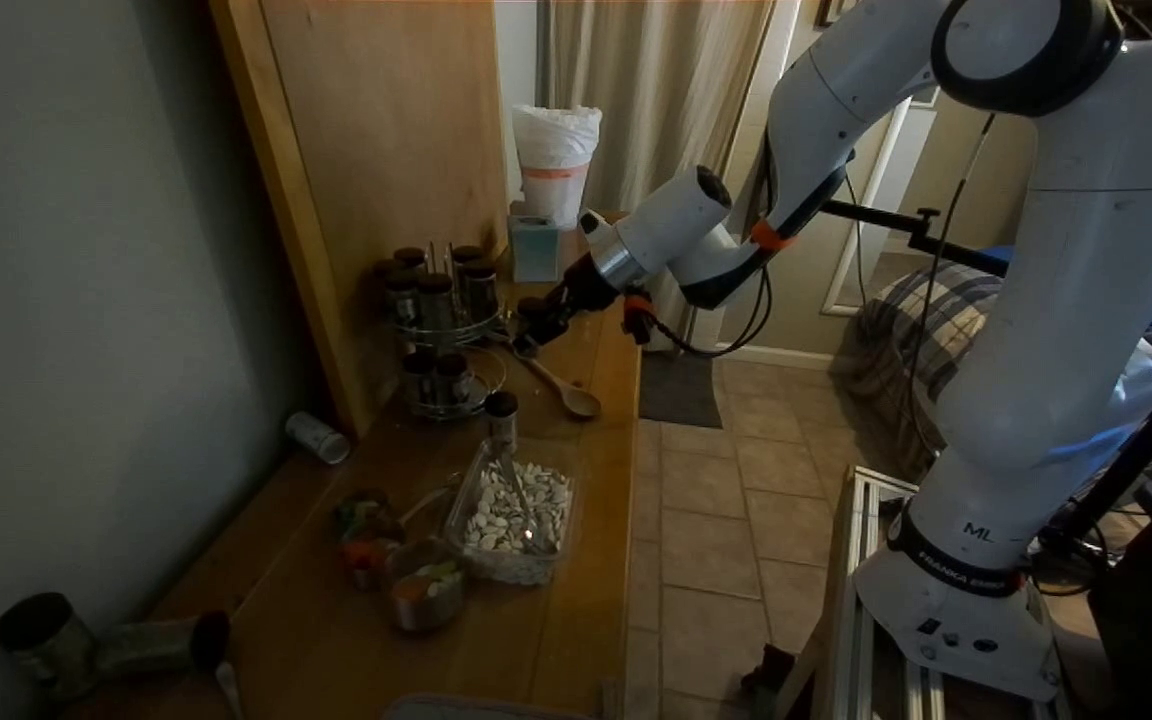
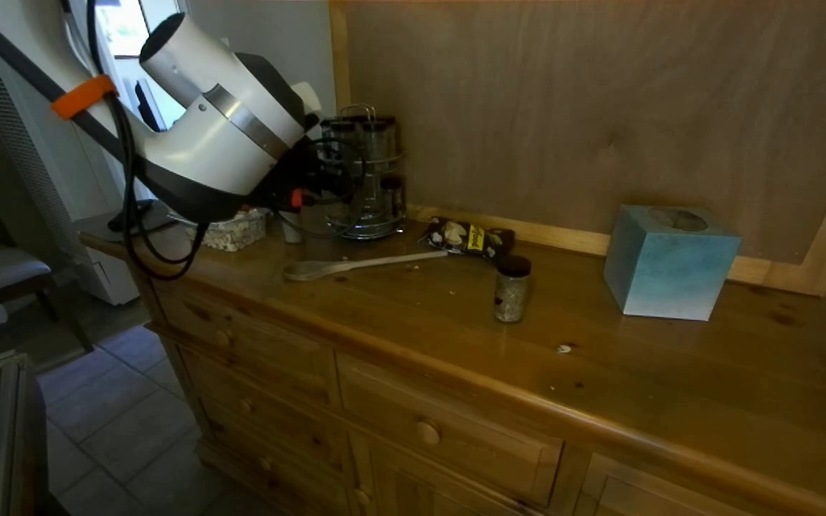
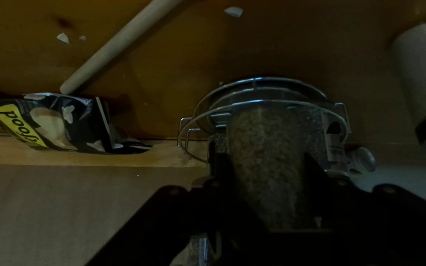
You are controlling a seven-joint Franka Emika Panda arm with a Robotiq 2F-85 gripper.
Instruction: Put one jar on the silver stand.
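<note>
The silver stand is a two-tier wire rack against the wooden panel, seen in both exterior views (image 1: 484, 378) (image 2: 373, 231) and in the wrist view (image 3: 261, 79). Several dark-lidded jars fill its upper tier; jars also stand on its lower tier, with bare room there. My gripper (image 1: 534, 334) is beside the stand; in the wrist view its dark fingers (image 3: 265, 158) are shut on a jar (image 3: 263, 136) with speckled contents. The held jar overlaps the stand in that view; I cannot tell whether they touch. The wrist hides the fingers in an exterior view (image 2: 305, 172).
A loose jar (image 2: 511, 292) and a tissue box (image 2: 671, 265) stand along the counter. A wooden spoon (image 2: 355, 265) and a black food bag (image 2: 467, 236) lie near the stand. Another jar (image 1: 502, 425) stands by a tub of pale pieces (image 1: 516, 510). A jar (image 1: 317, 438) lies by the wall.
</note>
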